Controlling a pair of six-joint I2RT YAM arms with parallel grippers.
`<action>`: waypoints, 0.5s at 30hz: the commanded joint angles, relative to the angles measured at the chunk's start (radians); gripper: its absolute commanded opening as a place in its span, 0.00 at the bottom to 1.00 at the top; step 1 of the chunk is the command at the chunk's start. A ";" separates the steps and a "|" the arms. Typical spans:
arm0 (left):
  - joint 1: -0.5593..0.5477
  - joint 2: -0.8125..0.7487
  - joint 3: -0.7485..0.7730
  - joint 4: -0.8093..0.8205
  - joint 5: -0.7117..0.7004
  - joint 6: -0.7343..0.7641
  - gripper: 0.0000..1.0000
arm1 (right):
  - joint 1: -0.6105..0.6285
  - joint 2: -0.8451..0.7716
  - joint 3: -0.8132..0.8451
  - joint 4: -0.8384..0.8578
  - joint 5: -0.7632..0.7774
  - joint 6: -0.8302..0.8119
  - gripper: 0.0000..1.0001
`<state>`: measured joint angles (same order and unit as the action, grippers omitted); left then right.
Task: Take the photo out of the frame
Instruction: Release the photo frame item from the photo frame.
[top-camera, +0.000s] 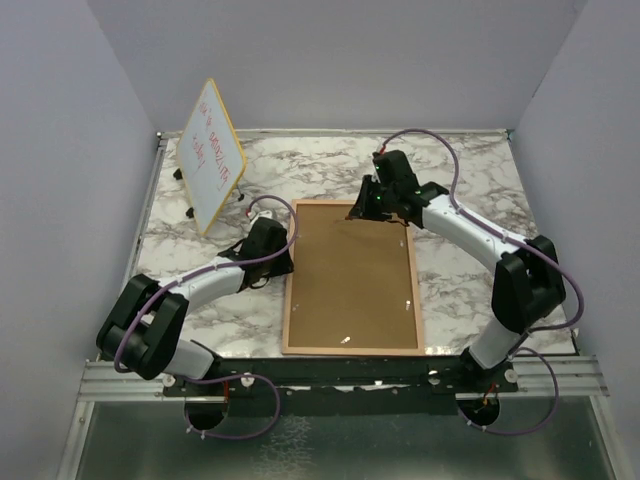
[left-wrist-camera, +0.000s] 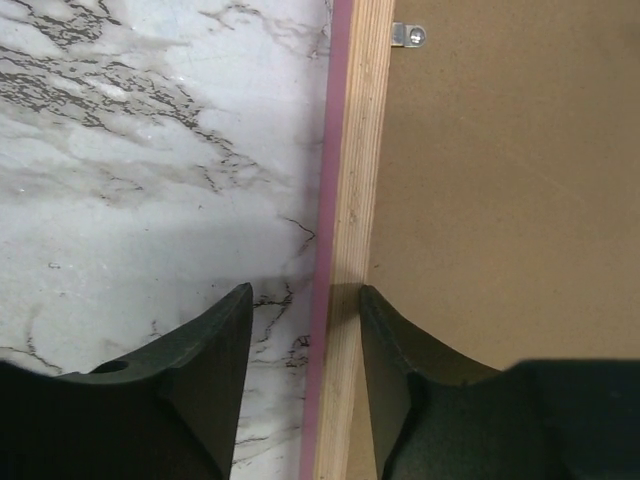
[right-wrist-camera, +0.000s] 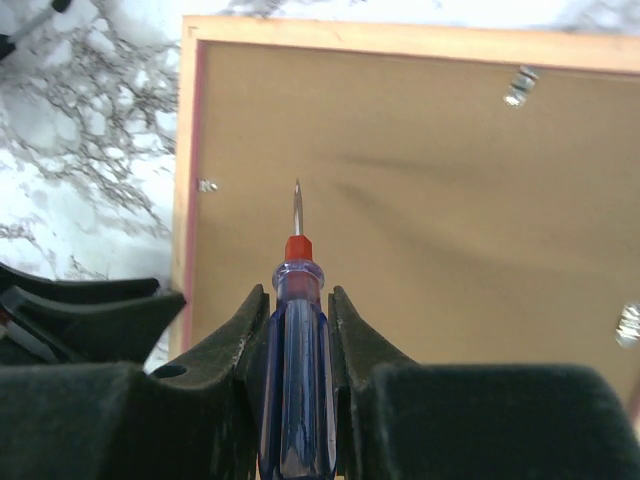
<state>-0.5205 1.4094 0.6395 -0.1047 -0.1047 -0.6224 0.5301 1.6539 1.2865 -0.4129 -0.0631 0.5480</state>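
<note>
Mo: Right pincer (right-wrist-camera: 298, 295) fills the wrist view: clamped on a blue-handled screwdriver (right-wrist-camera: 297, 350), blade forward, tip over the fibreboard back (right-wrist-camera: 450, 220). Contact unclear.

Lee: Frame?

Mo: Frame (top-camera: 350, 349) lies face down in the middle of the counter (top-camera: 490, 168), one short side at the near edge. Photo not visible; presumably under the back.

Lee: Left arm?

Mo: Left pincer (left-wrist-camera: 304, 292) narrowly parted, straddling the frame's left rail, one finger over marble, one over the back. Gap shows on the marble side, so no clamp.

Lee: Step reads as clip release. Closest metal clip (right-wrist-camera: 207, 185) sits on that left rail, beside the blade tip. Slide across, keep the blade shallow, catch the tab, swing it off the back. Don't gouge the fibreboard. I'd close left on the rail first so the frame can't skate.
</note>
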 joint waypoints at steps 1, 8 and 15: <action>0.004 -0.020 -0.035 -0.031 0.008 -0.005 0.44 | 0.027 0.110 0.132 0.009 -0.038 -0.024 0.01; 0.005 0.020 0.002 -0.075 0.004 0.082 0.39 | 0.089 0.297 0.310 -0.043 -0.037 -0.048 0.01; 0.005 0.047 -0.017 -0.030 0.047 0.060 0.34 | 0.107 0.356 0.351 -0.019 -0.120 -0.056 0.01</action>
<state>-0.5190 1.4120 0.6434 -0.0952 -0.0715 -0.5789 0.6273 1.9854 1.6020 -0.4282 -0.1005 0.5159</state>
